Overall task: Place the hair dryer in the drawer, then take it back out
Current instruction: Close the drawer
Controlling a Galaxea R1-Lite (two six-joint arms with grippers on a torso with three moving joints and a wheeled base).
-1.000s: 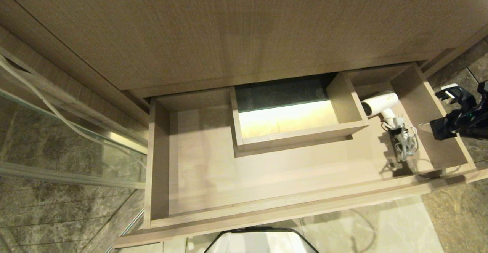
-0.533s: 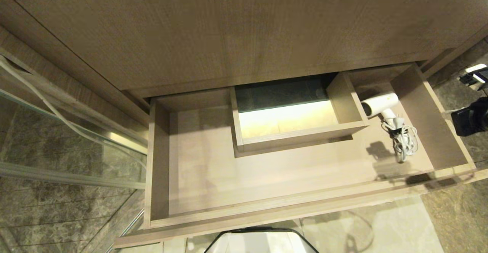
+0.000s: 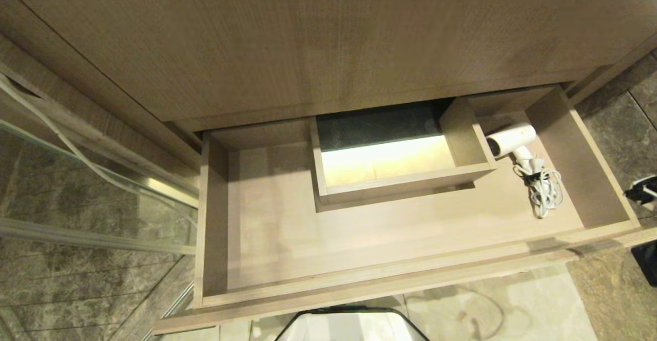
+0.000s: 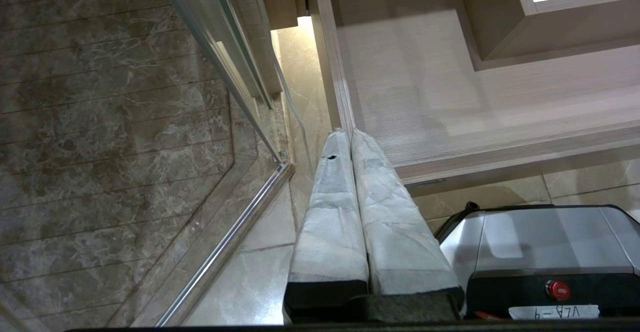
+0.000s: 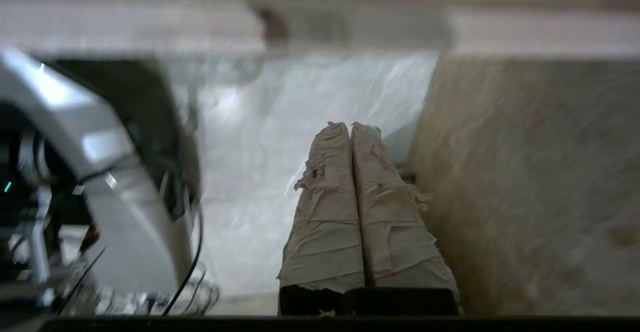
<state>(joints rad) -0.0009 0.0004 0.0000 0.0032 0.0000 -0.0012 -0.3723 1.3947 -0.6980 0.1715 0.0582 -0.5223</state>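
Nearest the robot's base (image 4: 545, 242), the left gripper (image 4: 350, 134) was held parked low over the tiled floor (image 4: 110, 122), its taped fingers (image 4: 330, 207) pressed together with nothing between them. Off to the right, the right gripper (image 5: 350, 127) was seen over the floor outside the drawer (image 3: 410, 274), its fingers (image 5: 395, 222) likewise closed flat against each other and empty. Beyond the pulled-out front, the hair dryer (image 3: 510, 139) was left lying on the drawer floor in the far right corner, beside the walled cut-out (image 3: 400, 179), its bundled cord (image 3: 545, 192) trailing toward the front
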